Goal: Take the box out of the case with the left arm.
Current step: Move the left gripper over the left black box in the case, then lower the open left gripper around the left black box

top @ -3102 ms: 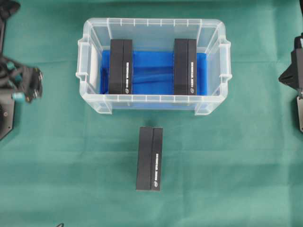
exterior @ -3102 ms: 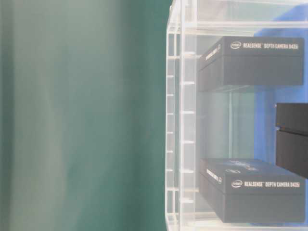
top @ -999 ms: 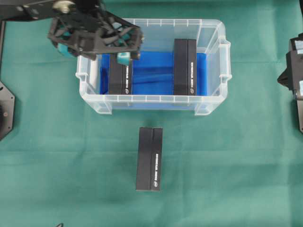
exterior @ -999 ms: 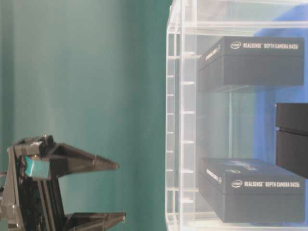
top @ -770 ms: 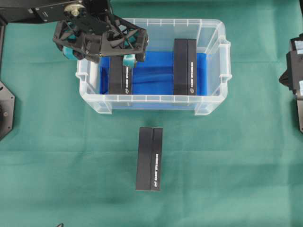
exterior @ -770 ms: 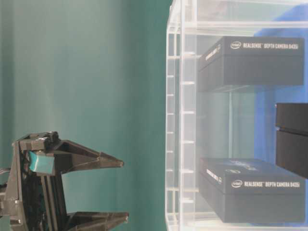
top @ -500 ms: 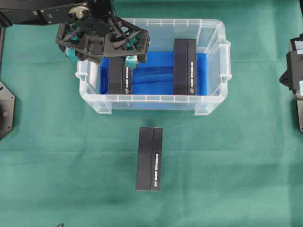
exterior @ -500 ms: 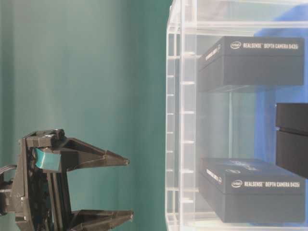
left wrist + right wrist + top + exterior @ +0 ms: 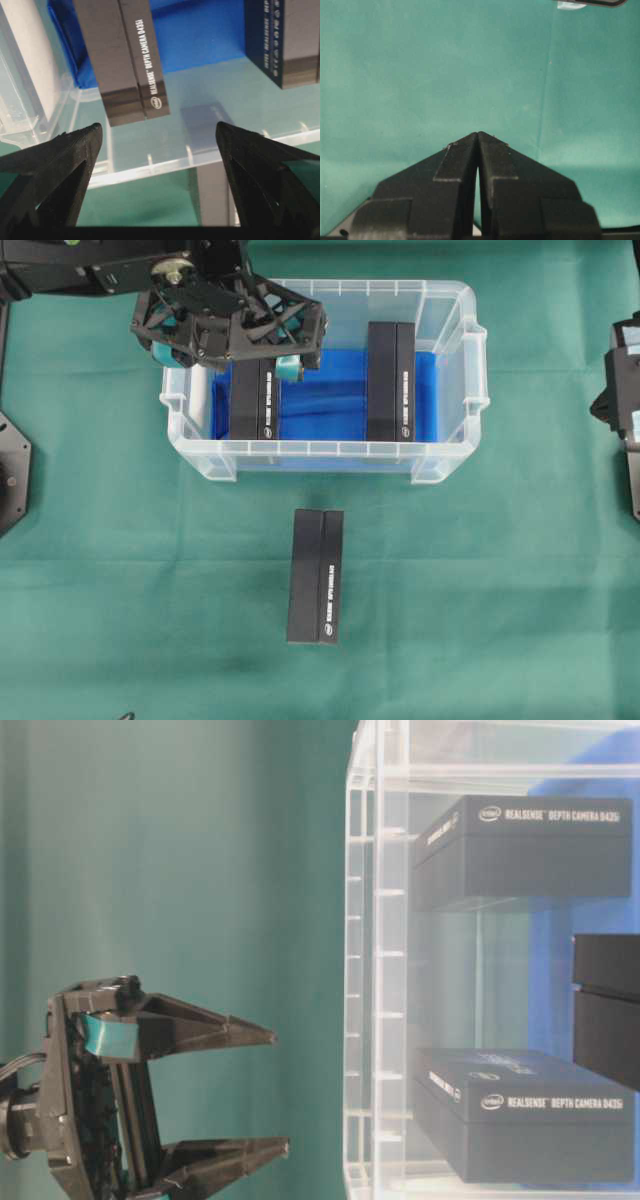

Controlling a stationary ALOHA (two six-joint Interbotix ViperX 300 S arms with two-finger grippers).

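Observation:
The clear case (image 9: pixel 320 448) with a blue floor holds two black boxes, a left one (image 9: pixel 255 395) and a right one (image 9: pixel 391 380). My left gripper (image 9: pixel 228 352) hovers open and empty above the case's back left part, over the far end of the left box. In the table-level view that gripper (image 9: pixel 278 1092) is still outside the rim of the case (image 9: pixel 365 970). The left wrist view looks between the wide-apart fingers of the left gripper (image 9: pixel 157 127) at the left box (image 9: pixel 125 55) and the case's front wall (image 9: pixel 165 162). My right gripper (image 9: pixel 478 134) is shut over bare cloth.
A third black box (image 9: pixel 316 575) lies on the green cloth in front of the case. The right arm (image 9: pixel 625 400) is parked at the right edge. The left arm's base (image 9: pixel 12 470) stands at the left edge.
The left gripper has shifted to the right over the case's back left corner and come a little lower, staying open. The boxes and the right arm have not moved.

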